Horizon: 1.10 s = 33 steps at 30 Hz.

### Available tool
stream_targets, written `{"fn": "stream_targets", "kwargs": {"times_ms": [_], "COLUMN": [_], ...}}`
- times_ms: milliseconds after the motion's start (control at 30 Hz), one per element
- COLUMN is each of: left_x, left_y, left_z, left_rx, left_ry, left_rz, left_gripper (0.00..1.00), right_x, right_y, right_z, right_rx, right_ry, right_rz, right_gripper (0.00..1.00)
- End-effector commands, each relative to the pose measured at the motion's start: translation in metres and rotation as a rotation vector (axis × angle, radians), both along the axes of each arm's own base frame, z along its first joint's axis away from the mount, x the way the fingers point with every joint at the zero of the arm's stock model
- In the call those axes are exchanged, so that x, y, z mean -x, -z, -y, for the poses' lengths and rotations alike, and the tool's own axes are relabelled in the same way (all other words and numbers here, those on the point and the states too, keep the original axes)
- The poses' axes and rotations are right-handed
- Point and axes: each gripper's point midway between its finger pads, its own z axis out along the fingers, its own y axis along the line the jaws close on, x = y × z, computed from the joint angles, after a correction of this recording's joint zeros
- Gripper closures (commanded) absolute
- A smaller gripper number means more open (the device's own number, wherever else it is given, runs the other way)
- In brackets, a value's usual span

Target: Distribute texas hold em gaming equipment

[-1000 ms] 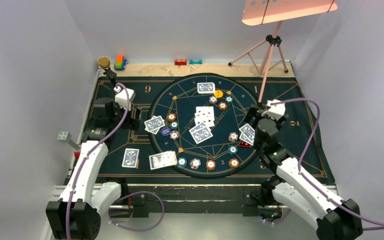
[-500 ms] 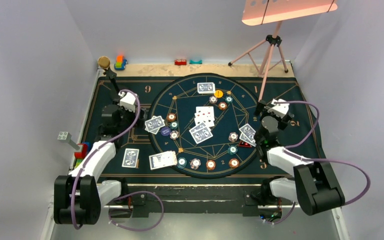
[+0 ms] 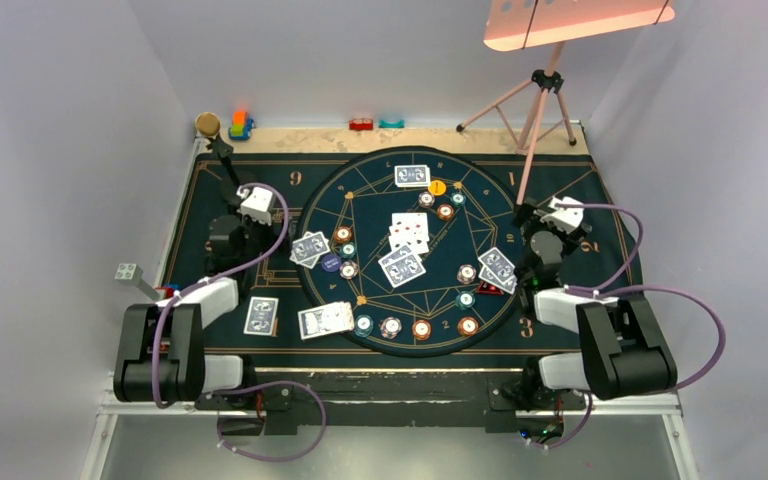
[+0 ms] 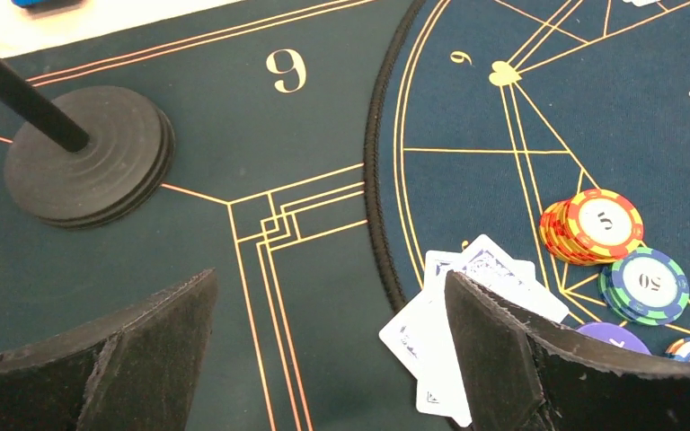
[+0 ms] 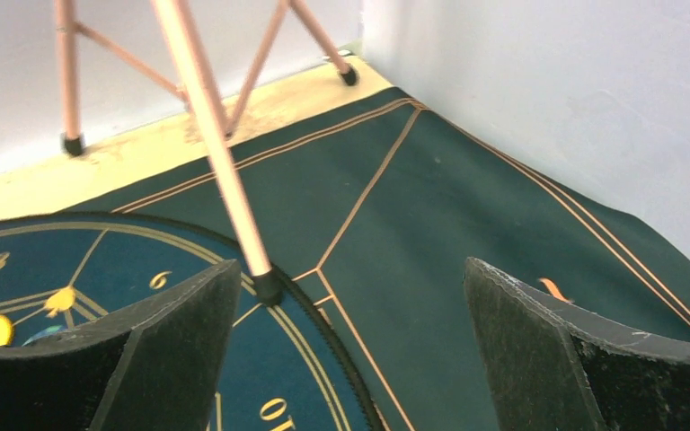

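Left wrist: left claw [image 4: 328,296] stood wide open, empty, just beside cards [image 4: 431,337] and chips [image 4: 604,224] lying on round mat [image 4: 467,108]. Right claw [image 5: 352,278] likewise open, empty. Advised: approach one card edge squarely, clear of chips

Mat [image 4: 323,126] is dark green w/ gold lines. Cards [image 4: 481,274] have blue-patterned backs. Chips [image 4: 604,224] are orange-yellow & green-blue.
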Motion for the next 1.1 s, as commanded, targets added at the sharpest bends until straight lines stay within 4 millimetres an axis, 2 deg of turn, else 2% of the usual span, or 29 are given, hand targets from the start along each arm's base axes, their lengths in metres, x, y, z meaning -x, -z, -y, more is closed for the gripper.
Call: {"fn": "stream_targets", "kwargs": {"times_ms": [0, 33, 100, 133, 233, 1067], "left_x": [-0.003, 0.002, 0.014, 0.017, -0.005, -0.005], "left_y": [-0.029, -0.023, -0.028, -0.026, -0.023, -0.022], "left_z": [-0.001, -0.001, 0.006, 0.007, -0.006, -0.010], "left_rx": [0.023, 0.020, 0.016, 0.009, 0.039, 0.041], "left_ry": [0.011, 0.011, 0.052, 0.058, -0.023, -0.040], "left_rz": [0.179, 0.209, 0.324, 0.305, 0.207, 0.202], "left_gripper": [0.04, 0.03, 0.00, 0.00, 0.00, 0.00], "right_x": [-0.006, -0.003, -0.006, -0.013, -0.023, -0.019], "right_y": [-0.022, -0.021, -0.020, -0.008, -0.010, -0.009], "right_z": [-0.024, -0.027, -0.022, -0.023, -0.010, -0.007], "right_rx": [0.055, 0.061, 0.111, 0.093, 0.025, 0.028], "right_ry": [-0.174, -0.198, -0.171, -0.182, -0.205, -0.190], "right_rz": [0.112, 0.126, 0.139, 0.072, 0.073, 0.071], "right_gripper": [0.02, 0.02, 0.02, 0.02, 0.02, 0.02]}}
